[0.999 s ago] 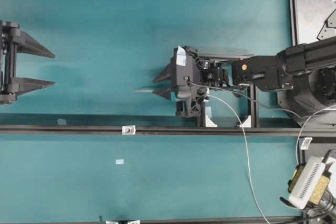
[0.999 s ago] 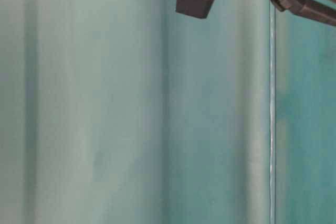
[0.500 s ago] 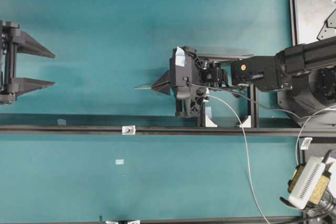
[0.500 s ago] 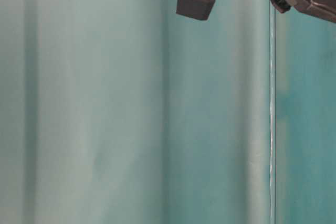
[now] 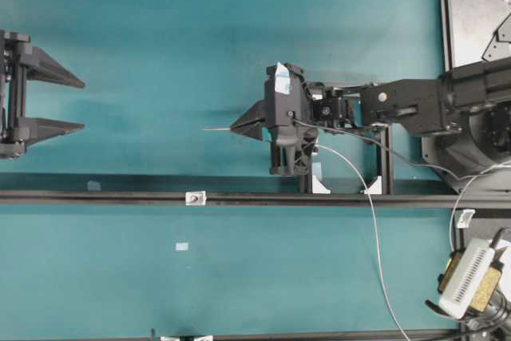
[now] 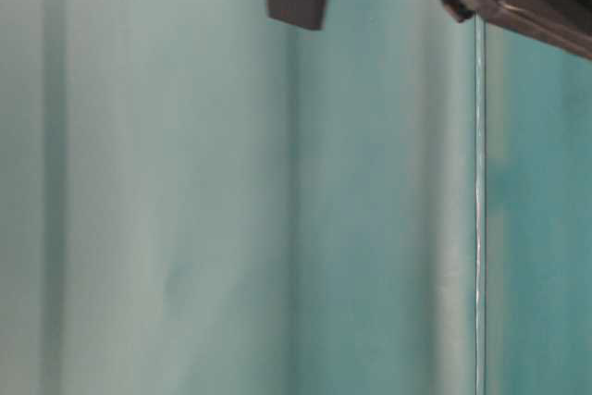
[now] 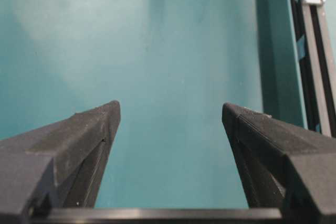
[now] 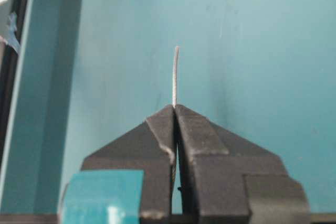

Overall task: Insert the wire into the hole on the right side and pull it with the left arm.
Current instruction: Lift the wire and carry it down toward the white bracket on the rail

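I have the wire [image 8: 175,74] pinched in the right gripper [image 5: 239,127]; in the right wrist view the two fingers [image 8: 157,129] are pressed flat together and a short grey tip sticks straight out from between them, curving only faintly at the end. In the overhead view that tip sits just left of centre, pointing toward the left edge of the frame, while the slack runs back past the gripper body and droops in a long loop down to the lower right.

My read on handling: this is nearly weightless and thin, so load is no concern, but it is easy to lose. The free tip looks stiff enough to hold its line over this short reach; the rest is limp and will go wherever it is dragged. A grip close behind the tip, as I have it now, seems right to me, since a longer overhang would likely wobble or buckle when pushed. The smooth jacket could slide through the pads if the loop snags.

The hole [image 5: 193,197] on the right side cannot be made out, and the tip is in the open, so the insert is not yet begun.

The left gripper [image 5: 80,105] sits at the far left edge of the overhead view, jaws spread wide and empty; its wrist view shows both fingers [image 7: 79,135] with bare teal table [image 7: 168,77] between them.
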Robot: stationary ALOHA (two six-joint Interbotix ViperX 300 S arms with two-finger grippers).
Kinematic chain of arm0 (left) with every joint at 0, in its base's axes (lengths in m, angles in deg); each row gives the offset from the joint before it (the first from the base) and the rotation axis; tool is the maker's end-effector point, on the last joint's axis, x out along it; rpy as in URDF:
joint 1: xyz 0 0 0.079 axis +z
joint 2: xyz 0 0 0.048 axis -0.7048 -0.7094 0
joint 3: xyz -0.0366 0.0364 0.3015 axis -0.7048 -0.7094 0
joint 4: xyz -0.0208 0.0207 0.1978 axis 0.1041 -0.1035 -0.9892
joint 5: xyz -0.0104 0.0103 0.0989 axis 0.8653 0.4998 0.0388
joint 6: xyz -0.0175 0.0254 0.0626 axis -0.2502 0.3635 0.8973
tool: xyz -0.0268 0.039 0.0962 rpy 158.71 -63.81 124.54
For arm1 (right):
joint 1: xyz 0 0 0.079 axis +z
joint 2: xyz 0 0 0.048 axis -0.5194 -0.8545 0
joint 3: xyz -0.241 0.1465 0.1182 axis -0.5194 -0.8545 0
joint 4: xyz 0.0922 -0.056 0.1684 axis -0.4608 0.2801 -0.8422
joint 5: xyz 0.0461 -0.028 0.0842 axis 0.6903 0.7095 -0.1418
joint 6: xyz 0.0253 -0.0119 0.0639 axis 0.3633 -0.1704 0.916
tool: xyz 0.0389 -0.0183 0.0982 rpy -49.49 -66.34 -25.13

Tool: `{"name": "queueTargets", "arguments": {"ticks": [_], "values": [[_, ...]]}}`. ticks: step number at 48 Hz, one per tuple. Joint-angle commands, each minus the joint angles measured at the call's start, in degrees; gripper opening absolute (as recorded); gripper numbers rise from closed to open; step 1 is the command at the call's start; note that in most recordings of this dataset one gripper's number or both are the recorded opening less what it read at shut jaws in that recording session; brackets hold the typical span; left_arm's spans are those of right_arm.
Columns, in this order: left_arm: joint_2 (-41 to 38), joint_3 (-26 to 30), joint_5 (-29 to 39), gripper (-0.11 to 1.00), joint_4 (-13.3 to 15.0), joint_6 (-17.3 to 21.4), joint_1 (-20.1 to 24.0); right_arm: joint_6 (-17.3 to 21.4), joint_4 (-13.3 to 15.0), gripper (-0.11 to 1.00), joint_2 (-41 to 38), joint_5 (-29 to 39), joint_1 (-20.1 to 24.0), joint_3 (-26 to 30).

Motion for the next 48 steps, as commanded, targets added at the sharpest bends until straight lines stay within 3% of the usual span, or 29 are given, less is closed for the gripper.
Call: {"name": "queueTargets", "arguments": {"ticks": [1, 27, 39, 48], "values": [[0.4, 1.4, -0.5, 0.9, 0.0, 0.0, 0.2, 0.0, 0.1, 0.02, 3.6, 1.8, 0.0, 0.6], [0.6, 3.6, -0.5, 0.9, 0.1, 0.1, 0.2, -0.4, 1.1, 0.02, 16.9, 12.4, 0.0, 0.4], [-0.4, 4.2, -1.1, 0.9, 0.1, -0.1, 0.1, 0.1, 1.1, 0.02, 17.9, 11.9, 0.1, -1.0], [-3.4, 3.7, -7.3, 0.9, 0.2, -0.2, -2.0, 0.3, 1.0, 0.02, 17.8, 6.9, 1.9, -3.6]]}}
